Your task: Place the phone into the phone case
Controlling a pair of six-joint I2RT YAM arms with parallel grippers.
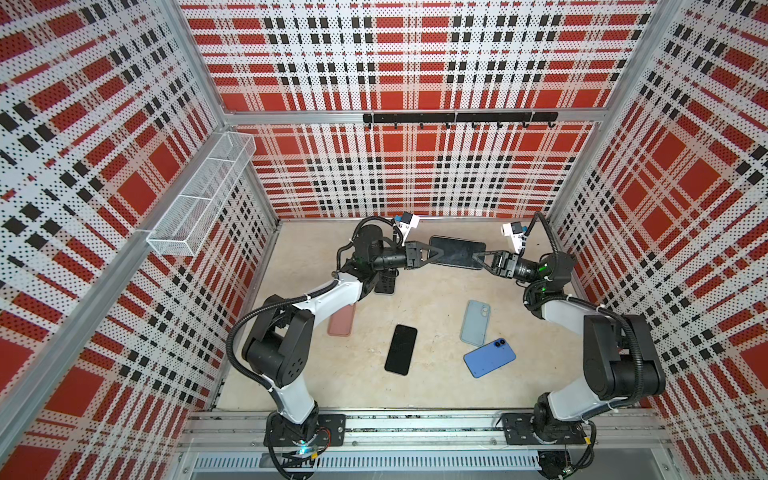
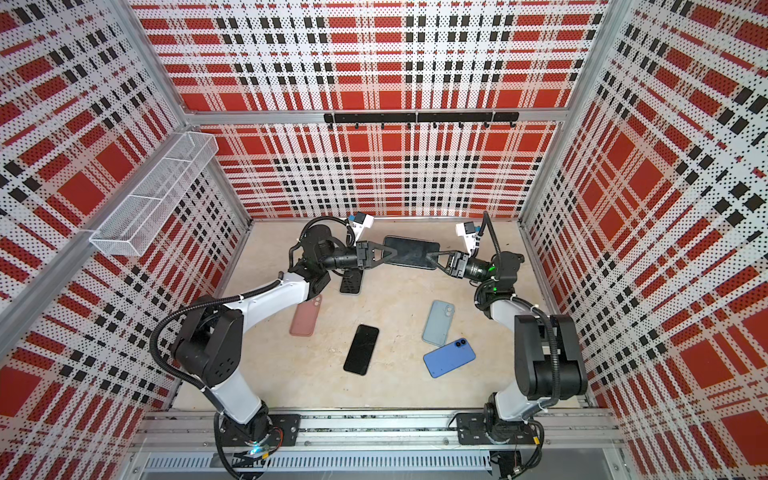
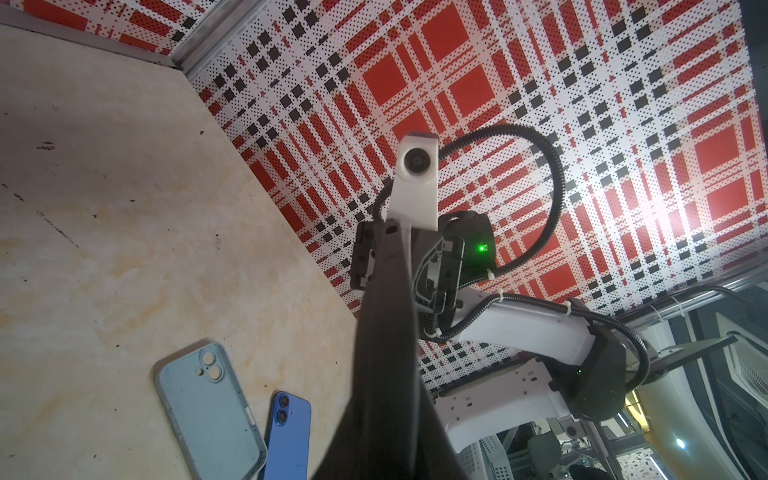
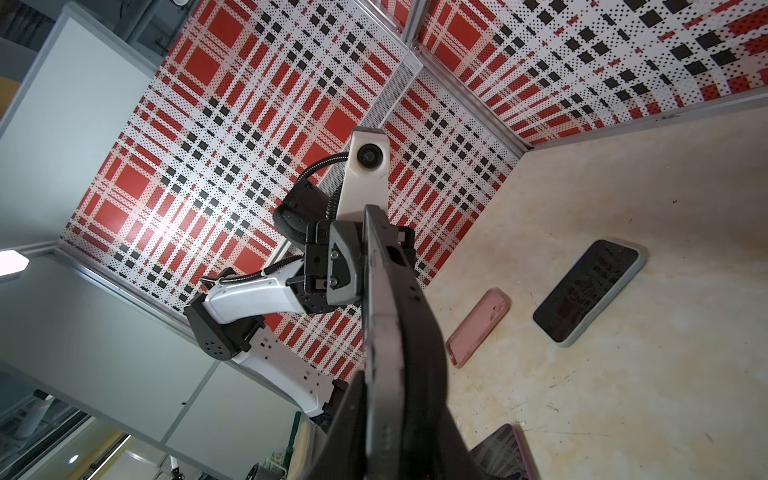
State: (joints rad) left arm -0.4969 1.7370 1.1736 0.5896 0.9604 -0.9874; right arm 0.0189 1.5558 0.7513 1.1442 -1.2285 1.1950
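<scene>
- Beige tabletop (image 1: 436,386), plaid walls.
- Left gripper (image 1: 434,254) and right gripper (image 1: 478,258) each pinch an end of one dark phone (image 1: 457,248), lifted at the rear.
- In front of it: one pink case (image 1: 341,324), one arm-covered phone (image 1: 384,287), one black phone (image 1: 401,350), one pale-blue case (image 1: 476,323), one blue phone (image 1: 489,357).

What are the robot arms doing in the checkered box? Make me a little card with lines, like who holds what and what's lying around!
held: dark phone, off the table, between both grippers
left gripper: shut on one short end
right gripper: shut on the opposite end
lying loose: pink case, black phone, pale blue case, blue phone with cameras facing up
half hidden: another phone under the left arm
</scene>
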